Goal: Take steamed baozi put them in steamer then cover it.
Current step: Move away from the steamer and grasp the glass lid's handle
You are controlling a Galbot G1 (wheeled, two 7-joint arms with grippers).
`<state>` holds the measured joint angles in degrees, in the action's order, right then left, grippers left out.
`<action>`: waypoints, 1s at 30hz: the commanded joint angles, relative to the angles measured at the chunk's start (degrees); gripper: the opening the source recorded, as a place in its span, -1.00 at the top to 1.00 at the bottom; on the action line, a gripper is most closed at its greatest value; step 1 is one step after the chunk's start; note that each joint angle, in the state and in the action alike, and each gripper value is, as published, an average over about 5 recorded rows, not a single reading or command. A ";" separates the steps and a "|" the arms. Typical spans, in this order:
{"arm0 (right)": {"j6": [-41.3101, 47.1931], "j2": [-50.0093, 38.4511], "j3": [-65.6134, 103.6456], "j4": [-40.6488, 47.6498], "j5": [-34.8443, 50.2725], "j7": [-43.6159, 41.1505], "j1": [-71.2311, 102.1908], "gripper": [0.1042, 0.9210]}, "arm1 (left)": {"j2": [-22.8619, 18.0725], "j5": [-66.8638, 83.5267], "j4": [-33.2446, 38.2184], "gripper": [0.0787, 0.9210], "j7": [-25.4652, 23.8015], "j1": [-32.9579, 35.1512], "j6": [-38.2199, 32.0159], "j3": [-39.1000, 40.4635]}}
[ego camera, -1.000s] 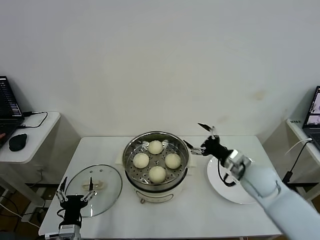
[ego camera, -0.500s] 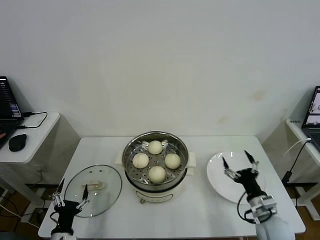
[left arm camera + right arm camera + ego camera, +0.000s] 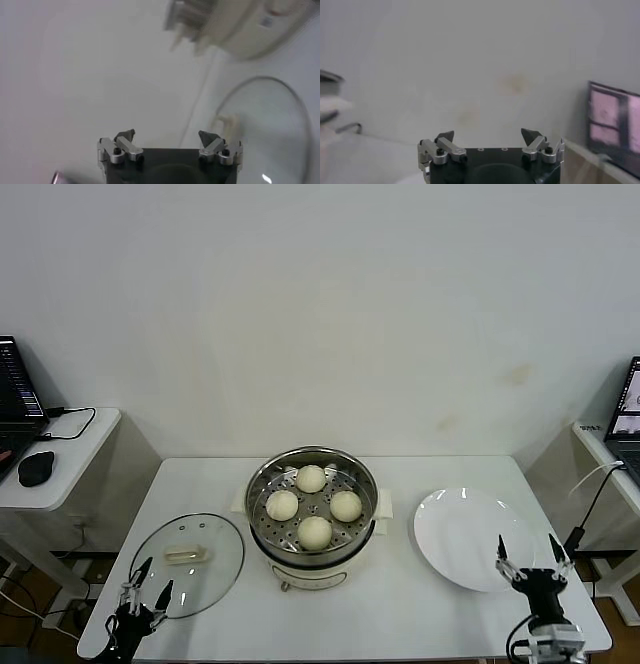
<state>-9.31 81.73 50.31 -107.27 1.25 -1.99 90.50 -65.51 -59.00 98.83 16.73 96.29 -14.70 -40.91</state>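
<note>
**Both pincers raised over the table's near edge, buns in the uncovered pot**

Over the near left corner of the white table (image 3: 420, 624) is the left gripper (image 3: 147, 594), its fingers spread apart and closed on nothing. Just beyond its fingertips lies the cover (image 3: 188, 564), a clear glass lid with a metal rim and a cream handle at its centre, flat on the tabletop; the finger tips overlap the lid's near rim in the head view, though they are well above it. In the left wrist view the same lid (image 3: 265, 130) shows ahead of the spread fingers, with the steamer's cream base (image 3: 245, 27) farther off.

Farther from that gripper, toward the table's middle, stands the steamer (image 3: 313, 514), a shiny steel pot on a cream base, uncovered. Four steamed baozi (image 3: 315, 531) rest on its perforated floor, close together in a diamond.

Over the near right edge the right gripper (image 3: 535, 552) also stands wide apart, holding nothing. Immediately ahead of it lies a bare white plate (image 3: 460, 534), its near rim meeting the fingertips in the head view. The steamer lies beside the plate, to that gripper's left. The right wrist view shows its spread fingers (image 3: 445, 136) against the wall and a laptop screen (image 3: 615, 125).
</note>
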 commanded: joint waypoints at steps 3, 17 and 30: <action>-1.79 3.16 3.08 1.36 -3.23 2.04 2.93 -0.76 | 2.59 -11.67 -9.57 -0.77 -1.26 -9.96 -1.10 2.11; -3.89 4.35 2.61 2.53 -5.19 2.66 4.45 -0.76 | 4.20 -11.93 -13.64 -0.77 -2.92 -18.63 -0.48 5.23; -4.60 4.88 2.37 2.97 -5.35 2.73 5.10 -0.76 | 4.13 -10.34 -18.20 -0.77 -4.08 -23.81 -0.36 7.76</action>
<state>-13.61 86.36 52.51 -104.53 -3.70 0.59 95.31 -61.48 -69.17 83.81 12.90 76.80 -15.02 -34.40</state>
